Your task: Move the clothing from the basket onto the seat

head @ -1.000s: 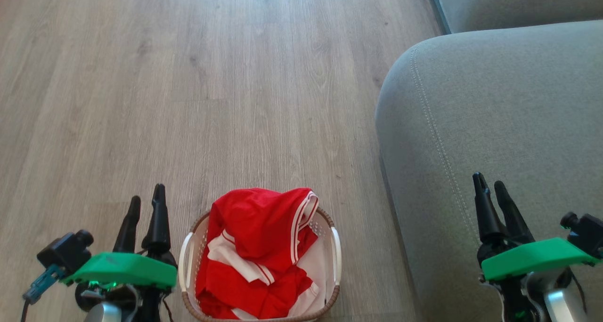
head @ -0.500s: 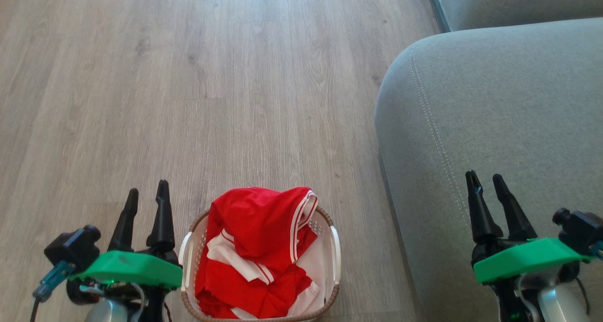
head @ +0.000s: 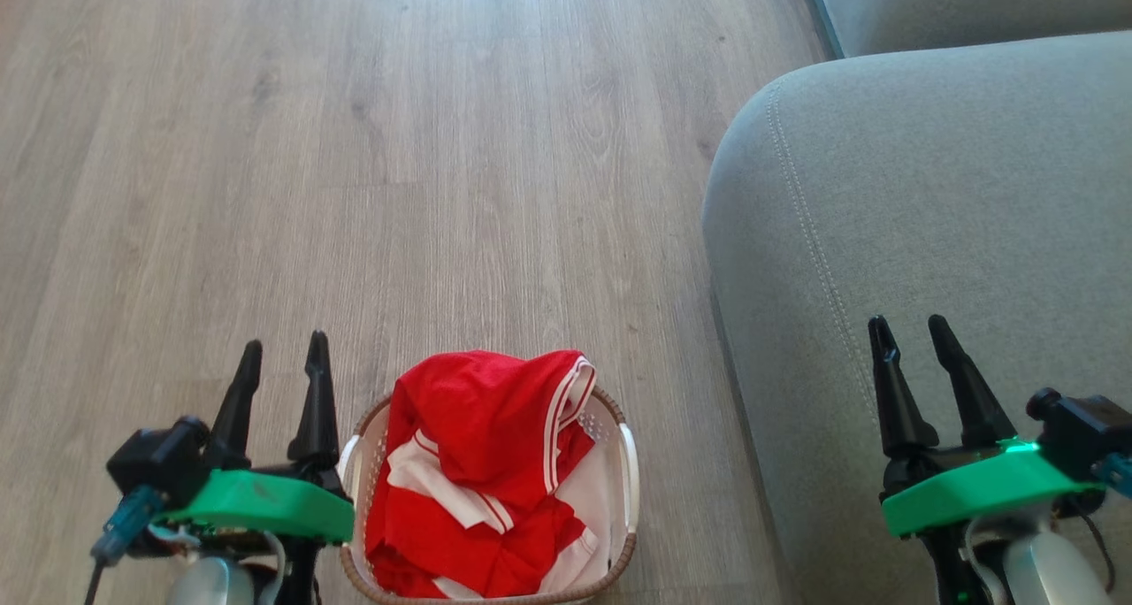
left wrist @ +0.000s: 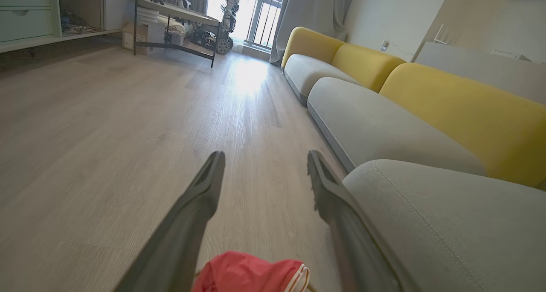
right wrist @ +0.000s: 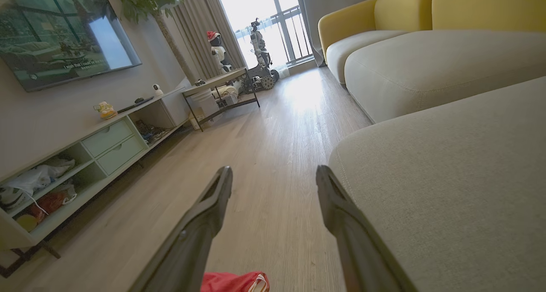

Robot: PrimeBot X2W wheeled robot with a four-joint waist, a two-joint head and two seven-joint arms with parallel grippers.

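Note:
Red clothing with white panels and striped trim is heaped in the white basket on the floor at the bottom centre of the head view. Its top edge pokes up in the left wrist view as clothing and in the right wrist view as clothing. My left gripper stands open just left of the basket, empty. My right gripper is open above the grey-green seat, empty. The seat fills the right of both wrist views, seat.
Wooden floor stretches ahead and left. A second sofa cushion lies beyond the seat, with yellow backrests. A low TV shelf unit and a desk stand along the far wall.
Both grippers have stayed open. The left gripper has shifted right towards the basket; the right gripper has edged left and slightly up. The basket and clothing have stayed put.

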